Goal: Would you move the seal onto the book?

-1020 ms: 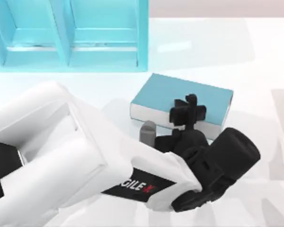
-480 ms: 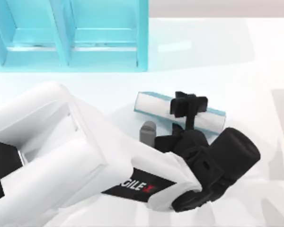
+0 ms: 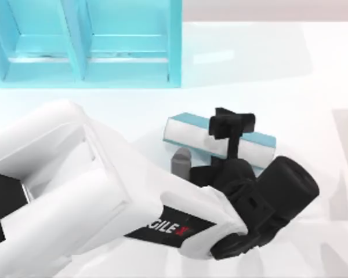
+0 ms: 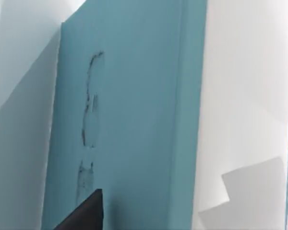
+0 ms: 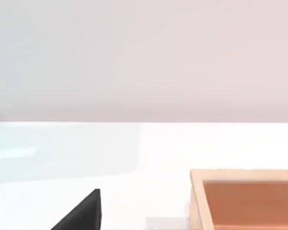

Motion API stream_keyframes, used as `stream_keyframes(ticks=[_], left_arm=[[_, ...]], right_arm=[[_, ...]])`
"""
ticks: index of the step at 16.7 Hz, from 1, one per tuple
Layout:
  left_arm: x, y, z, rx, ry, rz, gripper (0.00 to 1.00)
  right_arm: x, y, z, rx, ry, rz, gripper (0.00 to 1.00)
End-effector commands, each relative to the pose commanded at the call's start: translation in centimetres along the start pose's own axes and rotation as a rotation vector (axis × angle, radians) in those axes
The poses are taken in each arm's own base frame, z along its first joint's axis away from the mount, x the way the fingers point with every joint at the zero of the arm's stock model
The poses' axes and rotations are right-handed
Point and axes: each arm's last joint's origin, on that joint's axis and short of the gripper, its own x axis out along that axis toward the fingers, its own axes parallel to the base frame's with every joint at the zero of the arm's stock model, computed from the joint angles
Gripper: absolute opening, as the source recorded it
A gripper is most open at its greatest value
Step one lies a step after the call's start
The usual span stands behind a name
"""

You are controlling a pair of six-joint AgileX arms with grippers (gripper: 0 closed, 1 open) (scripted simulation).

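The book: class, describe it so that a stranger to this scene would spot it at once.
Start at the big light-cyan shelf unit at the table's far left. Just in front of it, towards the centre, the left gripper grips the book, tilted up on edge. Its teal cover and white page edges set it apart from the small grey cylinder beside it.

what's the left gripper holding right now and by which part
The left gripper appears clamped on the thick teal-blue book, gripping across its thickness, tilting it onto its edge.
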Motion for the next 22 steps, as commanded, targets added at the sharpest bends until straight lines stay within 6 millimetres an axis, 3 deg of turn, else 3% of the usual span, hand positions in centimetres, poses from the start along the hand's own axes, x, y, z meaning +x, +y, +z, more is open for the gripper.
stream_keyframes(ticks=[6, 12, 17, 22], left_arm=[[-1.9, 1.3, -0.5, -0.008, -0.009, 0.025, 1.00], [-7.7, 3.6, -0.1, 0.014, -0.028, 0.060, 1.00], [-12.5, 3.6, 1.3, 0.019, -0.021, 0.029, 1.00], [-14.6, 3.0, 2.0, 0.000, 0.000, 0.000, 1.00]], right_arm=[[0.0, 0.0, 0.0, 0.000, 0.000, 0.000, 1.00], [0.0, 0.0, 0.0, 0.000, 0.000, 0.000, 1.00], [0.0, 0.0, 0.0, 0.000, 0.000, 0.000, 1.00], [0.0, 0.0, 0.0, 0.000, 0.000, 0.000, 1.00]])
